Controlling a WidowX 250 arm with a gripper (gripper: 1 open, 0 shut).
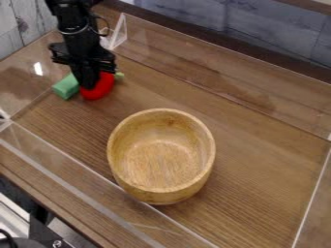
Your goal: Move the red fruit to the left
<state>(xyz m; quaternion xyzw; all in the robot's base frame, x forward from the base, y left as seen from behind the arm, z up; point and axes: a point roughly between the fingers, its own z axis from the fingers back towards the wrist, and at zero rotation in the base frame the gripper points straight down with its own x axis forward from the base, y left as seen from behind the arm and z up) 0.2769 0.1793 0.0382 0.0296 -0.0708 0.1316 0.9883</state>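
End effector: positioned at the far-left corner of the counter, pointing straight down from a black arm. Its fingers are drawn together, clamped on the upper part of the red fruit.

Green block: lies on the counter at the left side, just beside the red fruit. Whether the two touch cannot be told, since the fingers cover the gap.

Red fruit: low at the counter surface in the far-left corner, directly under the end effector. Its red body shows to the lower right of the fingers. The stem shows to the right of the fingers.

Wooden bowl: stands upright near the middle of the counter, toward the near edge, well apart from the fruit and the block. Nothing is seen inside.

Clear panels: line the counter edges.
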